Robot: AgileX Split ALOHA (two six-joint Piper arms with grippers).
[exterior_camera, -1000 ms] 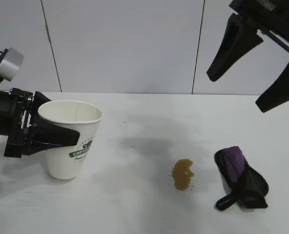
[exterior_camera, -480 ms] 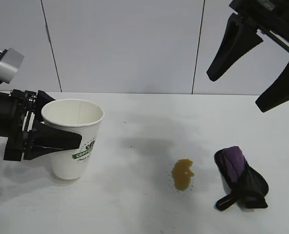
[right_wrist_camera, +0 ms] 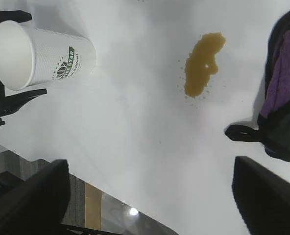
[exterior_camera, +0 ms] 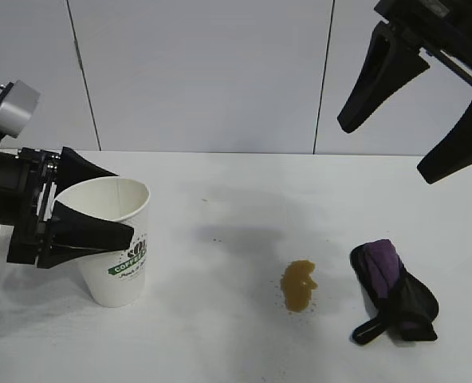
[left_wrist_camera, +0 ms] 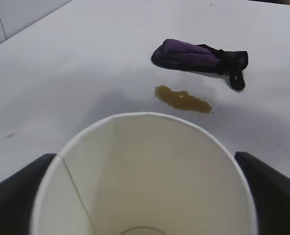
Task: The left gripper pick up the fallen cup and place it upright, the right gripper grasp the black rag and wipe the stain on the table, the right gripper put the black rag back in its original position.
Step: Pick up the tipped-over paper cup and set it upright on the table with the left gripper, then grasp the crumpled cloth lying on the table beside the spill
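Left tool (exterior_camera: 100,203) has spread its fingers off the cup (exterior_camera: 115,243) since a second ago, and the cup shifted a bit.
Cup's standing upright on the counter (exterior_camera: 220,335) between those open fingers. Right tool (exterior_camera: 415,120) hangs wide open up high above the black rag (exterior_camera: 391,291), holding nothing. Stain (exterior_camera: 299,285) sits just beside the rag, well apart from the cup.

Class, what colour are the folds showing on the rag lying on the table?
Purple, set against the black rag cloth; clearest in the left wrist view.
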